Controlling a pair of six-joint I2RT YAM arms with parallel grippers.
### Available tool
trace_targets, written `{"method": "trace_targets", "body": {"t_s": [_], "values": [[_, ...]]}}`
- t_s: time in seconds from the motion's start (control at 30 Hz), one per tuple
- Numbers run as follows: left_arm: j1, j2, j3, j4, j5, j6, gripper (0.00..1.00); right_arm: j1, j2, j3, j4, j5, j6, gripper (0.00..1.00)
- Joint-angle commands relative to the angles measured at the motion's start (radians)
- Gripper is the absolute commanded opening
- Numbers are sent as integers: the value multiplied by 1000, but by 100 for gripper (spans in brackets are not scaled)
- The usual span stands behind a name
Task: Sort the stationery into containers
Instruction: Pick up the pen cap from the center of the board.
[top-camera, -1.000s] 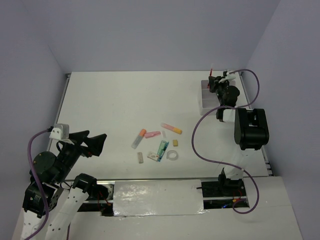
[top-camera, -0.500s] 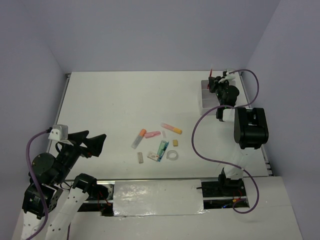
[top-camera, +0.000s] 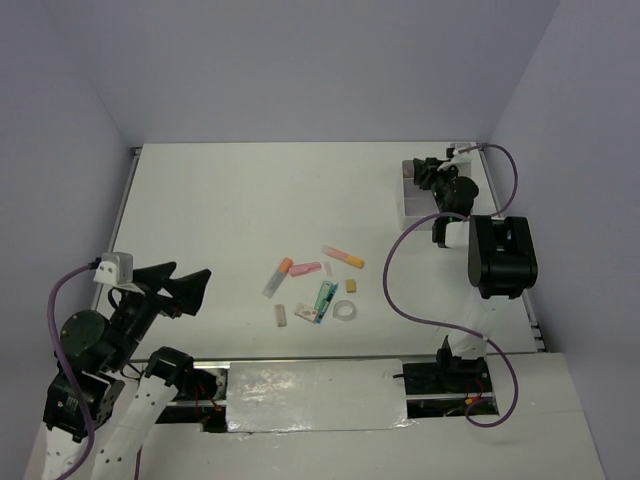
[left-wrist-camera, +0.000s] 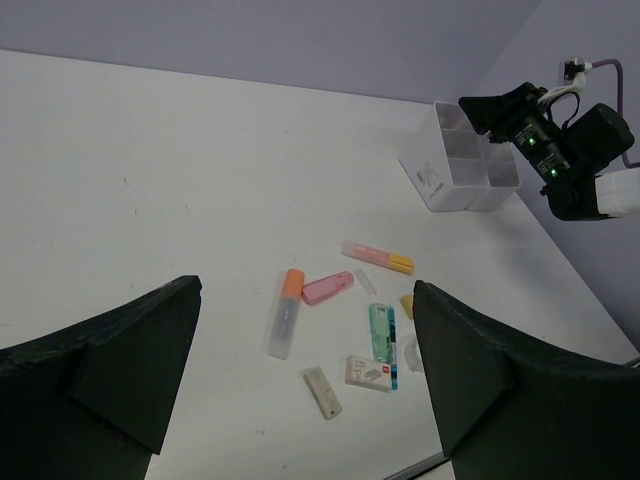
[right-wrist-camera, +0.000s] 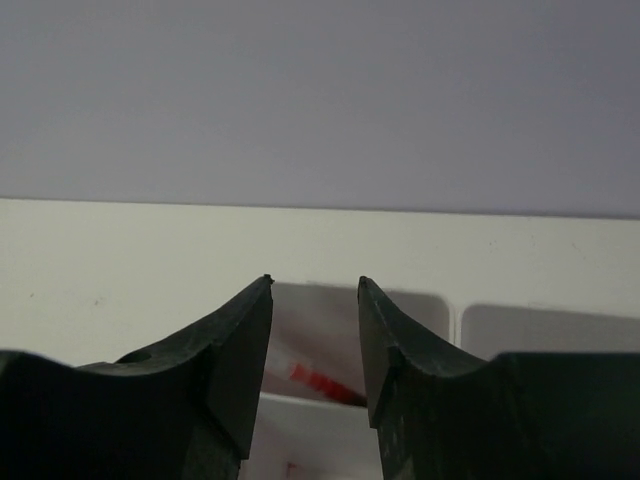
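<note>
My right gripper hangs open over the white trays at the far right. In the right wrist view its jaws stand apart and empty, and the thin red pen lies in a compartment below them. My left gripper is wide open and empty at the near left. In its wrist view the loose stationery lies ahead: an orange-capped marker, a pink marker, a pink-yellow marker, a green packet, two white erasers, a yellow eraser and a tape ring.
The stationery cluster sits mid-table toward the near edge. Walls enclose the table on the left, back and right. The right arm's purple cable loops above the table between the cluster and the trays.
The red pen that stuck up from my right gripper is no longer in it and now lies in a tray compartment. The right gripper has lowered slightly. The left arm has hardly moved.
</note>
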Motion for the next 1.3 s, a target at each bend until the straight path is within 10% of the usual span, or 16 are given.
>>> {"method": "trace_targets", "body": {"t_s": [0.0,0.2,0.37,0.6,1.0,1.27], "values": [[-3,-4,-1,47,7,9,99,-7,-70,-55,137,19,25,49],[-3,39,9,29,-68,-14,99,53,-291,-63,-75,118,71,64],[5,115,20,6,-119,-39,99,223,-472,98,-647,237,62,97],[11,226,31,-17,-136,-50,99,600,-520,298,-1394,547,127,100],[-3,478,-90,223,277,-97,93,756,-741,48,-1542,607,402,95],[-93,487,-95,149,110,-120,95,834,-638,-14,-1487,504,387,74]]}}
